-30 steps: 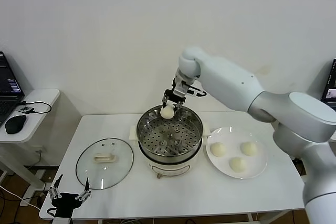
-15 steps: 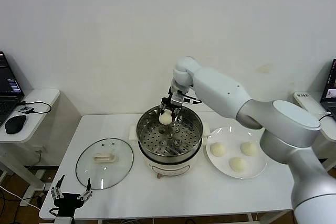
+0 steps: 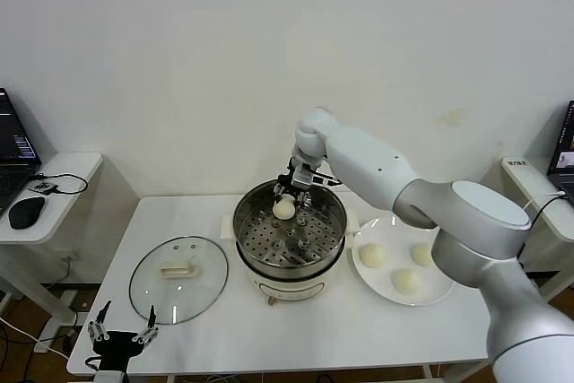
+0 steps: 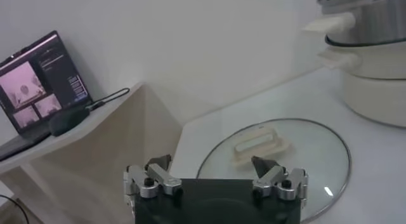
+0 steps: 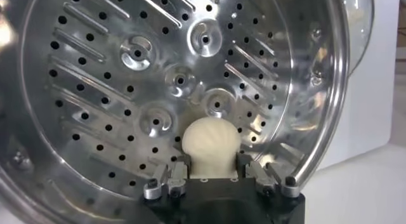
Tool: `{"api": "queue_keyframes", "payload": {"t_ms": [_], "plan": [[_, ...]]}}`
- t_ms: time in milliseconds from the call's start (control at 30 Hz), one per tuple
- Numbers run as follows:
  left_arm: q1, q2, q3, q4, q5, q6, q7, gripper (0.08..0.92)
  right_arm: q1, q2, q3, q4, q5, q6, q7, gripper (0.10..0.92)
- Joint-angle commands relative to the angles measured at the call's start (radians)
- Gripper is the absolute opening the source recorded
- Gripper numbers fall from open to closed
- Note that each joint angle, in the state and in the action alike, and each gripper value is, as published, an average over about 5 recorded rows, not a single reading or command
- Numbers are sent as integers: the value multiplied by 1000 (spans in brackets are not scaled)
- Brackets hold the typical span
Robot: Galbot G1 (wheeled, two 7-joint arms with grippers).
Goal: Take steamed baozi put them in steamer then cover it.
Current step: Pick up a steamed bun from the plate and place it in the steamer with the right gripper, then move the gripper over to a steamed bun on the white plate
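Observation:
One steamed baozi (image 3: 283,209) (image 5: 210,143), cream-white and round, rests inside the steamer (image 3: 289,265), on its perforated tray (image 5: 127,85) near the far rim. My right gripper (image 3: 292,195) (image 5: 211,162) is opening around it, a finger at each side. Three more baozi (image 3: 372,256) (image 3: 421,253) (image 3: 406,282) lie on the white plate (image 3: 446,295) right of the steamer. The glass lid (image 3: 178,277) (image 4: 317,155) with its white handle rests flat on the table left of the steamer. My left gripper (image 3: 119,329) (image 4: 211,163) waits open off the table's front left corner.
A side table at the far left carries a laptop (image 4: 38,79) and a black mouse (image 3: 27,213). The wall stands close behind the steamer. The steamer's white base (image 4: 374,92) sits beyond the lid as seen from the left wrist.
My right gripper has carried the baozi from the steamer's far rim down into the pot, onto the tray. The left arm has stayed put.

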Motion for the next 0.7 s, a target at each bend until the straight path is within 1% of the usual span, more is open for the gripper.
{"api": "queue_keyframes", "payload": {"t_ms": [33,200,300,400,467,533,633,700], "plan": [[-2,-1,1,1,0,1,1,823,-5,5,4,-20,-5,0,19,594],[-3,-6,4,-1,1,1,2,823,17,-32,-1,34,91,-49,-15,739],[-1,-8,6,-3,3,2,4,823,42,-66,-1,82,174,-78,-50,801],[0,-10,9,-5,6,2,5,823,75,-103,3,125,267,-110,-90,820],[2,-12,11,-7,7,2,6,823,106,-143,1,172,350,-164,-134,822],[4,-11,12,-9,8,2,7,823,153,-198,-23,240,463,-280,-185,822],[7,-9,12,-12,8,3,7,823,231,-298,-76,351,661,-517,-243,823],[9,-7,12,-15,7,4,8,823,263,-356,-93,408,759,-658,-260,823]]}}
